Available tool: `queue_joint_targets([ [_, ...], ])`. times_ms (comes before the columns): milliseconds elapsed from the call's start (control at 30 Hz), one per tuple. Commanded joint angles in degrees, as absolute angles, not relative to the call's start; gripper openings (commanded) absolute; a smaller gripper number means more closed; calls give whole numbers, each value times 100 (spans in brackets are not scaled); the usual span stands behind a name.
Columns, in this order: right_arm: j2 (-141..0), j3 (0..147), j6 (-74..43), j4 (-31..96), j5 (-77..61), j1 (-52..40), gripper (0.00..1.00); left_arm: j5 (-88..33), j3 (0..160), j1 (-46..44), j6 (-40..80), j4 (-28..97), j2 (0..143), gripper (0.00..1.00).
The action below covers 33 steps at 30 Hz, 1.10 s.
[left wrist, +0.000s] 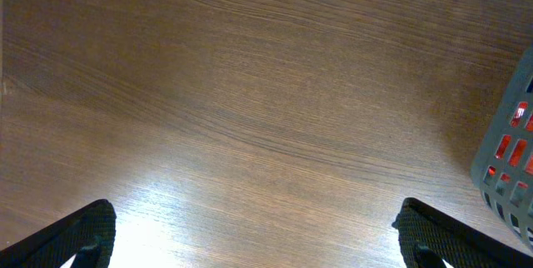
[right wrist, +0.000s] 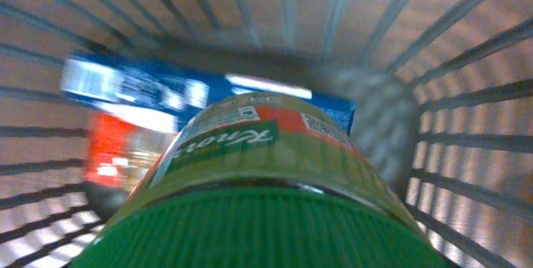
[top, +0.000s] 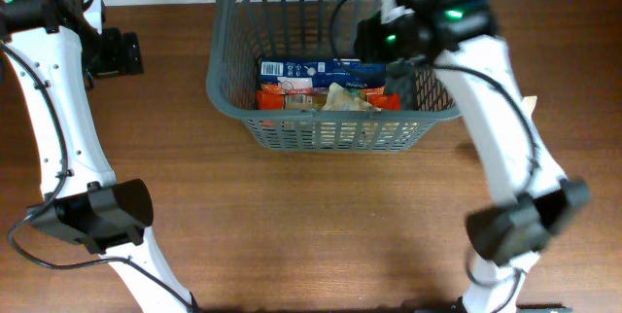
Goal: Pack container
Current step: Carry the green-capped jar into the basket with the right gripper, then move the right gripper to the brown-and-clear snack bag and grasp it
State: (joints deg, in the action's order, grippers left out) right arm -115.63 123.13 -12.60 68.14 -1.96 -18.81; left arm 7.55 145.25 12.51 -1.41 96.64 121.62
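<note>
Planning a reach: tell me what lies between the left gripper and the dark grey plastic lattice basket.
Only bare brown wooden table between left gripper and basket, per left wrist view.

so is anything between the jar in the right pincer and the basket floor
No wall is in the way: the jar is already inside the basket. Beyond it lie a blue packet and a red packet on the floor, so it would likely land on or beside those.
</note>
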Motion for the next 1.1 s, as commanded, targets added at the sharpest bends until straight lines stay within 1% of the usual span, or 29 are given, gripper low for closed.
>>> queue_joint_targets([
  [0, -12285, 12280, -1275, 6862, -58, -1793, 48, 733, 14484, 1271, -62, 9668, 12156, 99],
  [33, -12457, 12280, -1321, 6906, -58, -1747, 49, 733, 14484, 1271, -62, 9668, 12156, 99],
  [67, -12584, 12278, -1400, 6965, -54, -1697, 57, 733, 14484, 1271, -62, 9668, 12156, 99],
  [100, -12650, 12278, -1400, 7039, -60, -1643, 61, 733, 14484, 1271, -62, 9668, 12156, 99],
  [167, -12626, 12280, -1396, 7074, -56, -1610, 72, 733, 14484, 1271, -62, 9668, 12156, 99],
  [200, -12514, 12285, -1389, 7074, -23, -1590, 80, 733, 14484, 1271, -62, 9668, 12156, 99],
  [267, -12073, 12387, -1365, 7081, 248, -1575, 89, 733, 14484, 1271, -62, 9668, 12156, 99],
  [367, -11417, 12643, -1216, 7135, 585, -1570, 99, 733, 14484, 1271, -62, 9668, 12156, 99],
  [533, -10186, 13192, -1225, 7483, 1741, -1398, 99, 733, 14484, 1271, -62, 9668, 12156, 99],
  [600, -9751, 13305, -1227, 7509, 1907, -1144, 99, 733, 14484, 1271, -62, 9668, 12156, 99],
  [667, -9332, 13321, -1251, 7505, 1909, -690, 99, 733, 14484, 1271, -62, 9668, 12156, 99],
  [733, -8976, 13319, -1293, 7596, 1828, 290, 99, 733, 14484, 1271, -62, 9668, 12156, 99],
  [800, -8941, 13319, -1291, 7752, 1621, 1076, 99, 733, 14484, 1271, -62, 9668, 12156, 99],
  [900, -9150, 13013, -1291, 7937, 775, 2359, 99, 733, 14484, 1271, -62, 9668, 12156, 99],
  [967, -9428, 12497, -1288, 7918, 47, 2985, 99, 733, 14484, 1271, -62, 9668, 12156, 99],
  [1067, -9972, 11528, -1256, 7828, -196, 3275, 99, 733, 14484, 1271, -62, 9668, 12156, 99],
])
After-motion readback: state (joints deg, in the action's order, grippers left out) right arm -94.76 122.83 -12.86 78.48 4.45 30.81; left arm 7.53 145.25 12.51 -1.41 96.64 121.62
